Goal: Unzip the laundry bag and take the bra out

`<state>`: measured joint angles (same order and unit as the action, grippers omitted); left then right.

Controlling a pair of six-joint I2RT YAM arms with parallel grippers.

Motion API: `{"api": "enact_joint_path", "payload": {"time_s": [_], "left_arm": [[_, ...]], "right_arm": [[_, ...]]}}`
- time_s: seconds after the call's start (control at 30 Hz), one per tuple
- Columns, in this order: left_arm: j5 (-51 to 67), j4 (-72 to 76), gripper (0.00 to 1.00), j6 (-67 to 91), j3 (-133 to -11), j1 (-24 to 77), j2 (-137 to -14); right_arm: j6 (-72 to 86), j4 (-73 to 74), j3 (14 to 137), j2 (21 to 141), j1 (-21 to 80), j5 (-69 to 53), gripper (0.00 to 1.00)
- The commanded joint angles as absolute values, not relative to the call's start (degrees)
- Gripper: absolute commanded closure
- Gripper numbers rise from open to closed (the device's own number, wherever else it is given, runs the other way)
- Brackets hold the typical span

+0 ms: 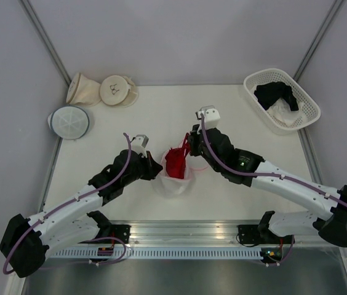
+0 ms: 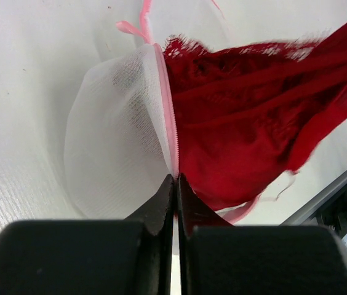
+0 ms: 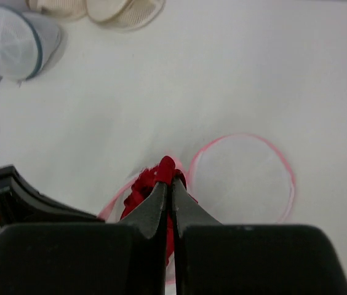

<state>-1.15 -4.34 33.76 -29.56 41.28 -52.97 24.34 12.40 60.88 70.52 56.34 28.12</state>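
Observation:
The laundry bag [image 1: 172, 183], white mesh with a pink rim, lies open at the table's middle front. Its round flap [image 3: 242, 178] lies flat to the right. The red bra [image 1: 176, 163] sticks up out of the bag. My left gripper [image 1: 159, 170] is shut on the bag's pink zipper rim [image 2: 168, 120] at its left side. My right gripper [image 1: 187, 145] is shut on the top of the bra [image 3: 166, 169] and holds it above the bag. In the left wrist view the bra [image 2: 241, 117] hangs just right of the rim.
A white basket [image 1: 282, 98] with a black garment and white cloth stands at the back right. Two beige pouches [image 1: 103, 90] and a grey-blue-rimmed mesh pouch [image 1: 69, 121] lie at the back left. Walls enclose the table's back and sides.

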Motion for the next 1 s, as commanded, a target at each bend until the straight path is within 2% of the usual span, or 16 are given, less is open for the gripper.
{"api": "enact_joint_path", "payload": {"time_s": [0.0,0.37,0.63,0.73,0.97], "left_arm": [[-1.1,-3.7,0.98,35.4,-29.2,41.5,-52.0],[-1.0,-3.4,0.98,35.3,-29.4,41.5,-52.6],[-0.5,-3.8,0.98,35.4,-29.4,41.5,-51.7],[-0.4,-4.4,0.98,35.5,-29.5,41.5,-50.7],[1.1,-5.8,0.98,36.0,-29.8,41.5,-48.8]], "right_arm": [[20.2,10.3,68.1,68.0,54.2,36.0,1.00],[15.4,9.8,81.9,67.4,46.1,30.1,1.00],[10.1,11.9,90.4,73.5,42.4,42.2,1.00],[10.8,13.7,95.2,78.3,37.6,42.6,0.99],[20.2,17.1,101.7,90.1,16.4,33.7,1.00]]}}
